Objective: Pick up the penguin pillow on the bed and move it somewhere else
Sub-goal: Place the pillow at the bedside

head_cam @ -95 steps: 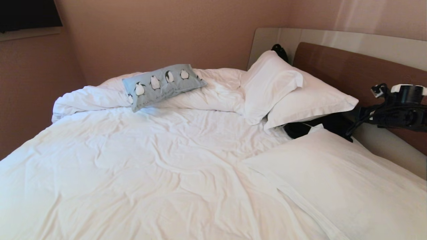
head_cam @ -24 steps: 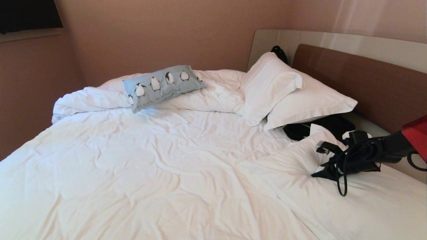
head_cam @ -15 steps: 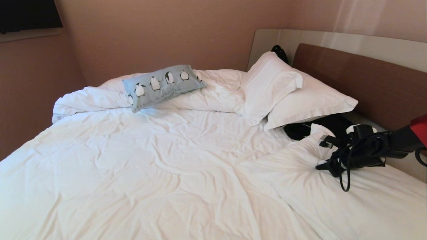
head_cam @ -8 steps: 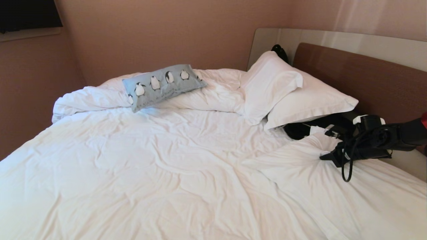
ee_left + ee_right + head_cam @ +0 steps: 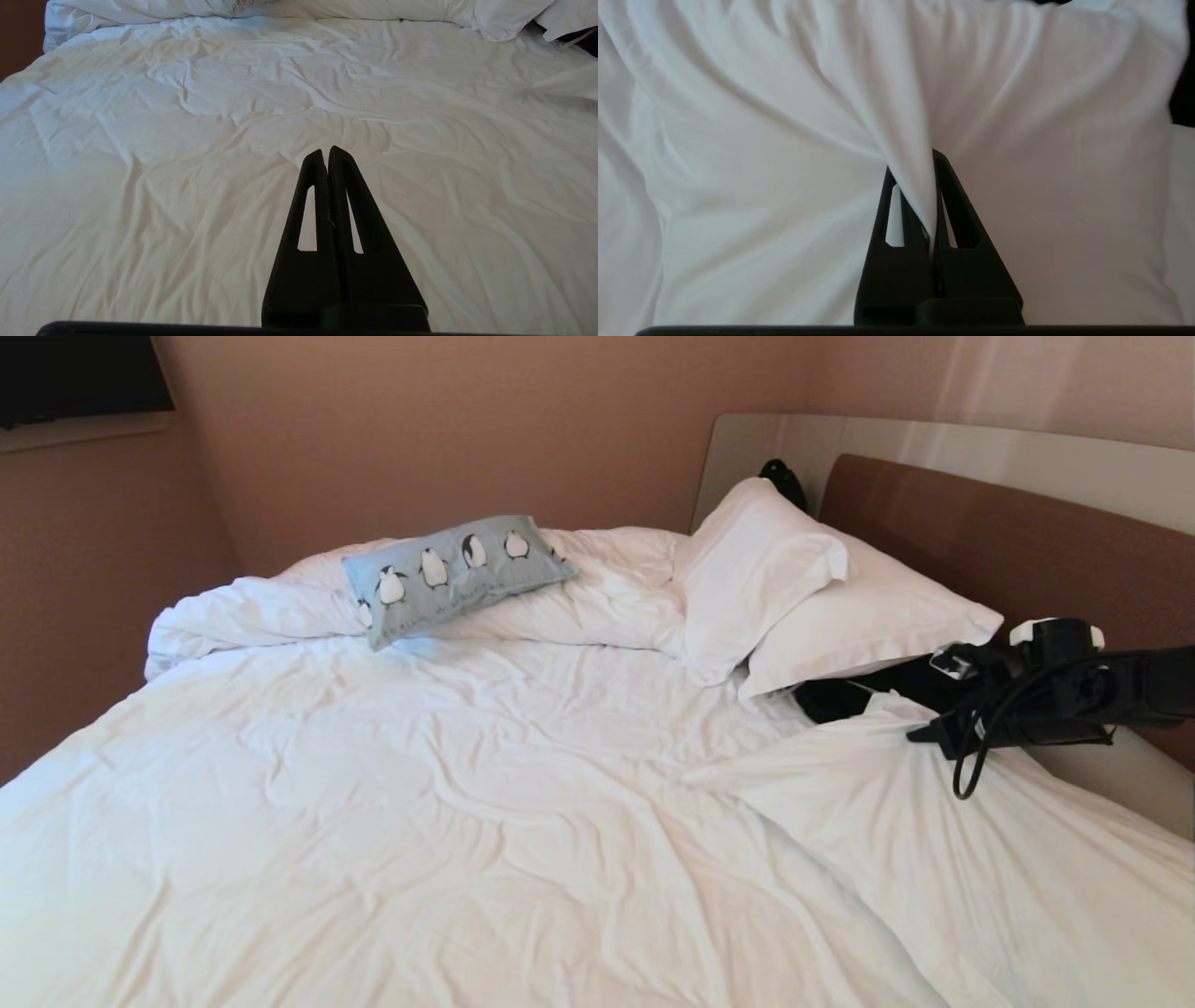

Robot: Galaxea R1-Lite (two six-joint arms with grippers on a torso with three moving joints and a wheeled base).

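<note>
The penguin pillow (image 5: 455, 574) lies at the far side of the bed (image 5: 420, 821), propped on the rolled duvet (image 5: 261, 607) by the wall, well apart from both arms. We see its long axis run roughly along the duvet roll, the end nearer the headboard (image 5: 1008, 541) sitting a little higher, and the printed penguins stand upright facing us.

Nearer the headboard, two white pillows (image 5: 803, 588) lean together. In front of them a third white pillow (image 5: 980, 868) lies flat, and here our right pincer (image 5: 924, 735) is clamped on a pinch of its white cloth, drawn up into a peak. We judge this the wrong thing to hold. To do the step well we should let the cloth go, reach across to the blue cushion and take it by its near long edge.

Our left pincer (image 5: 327, 156) hangs over the bare sheet with its fingers together, idle.
</note>
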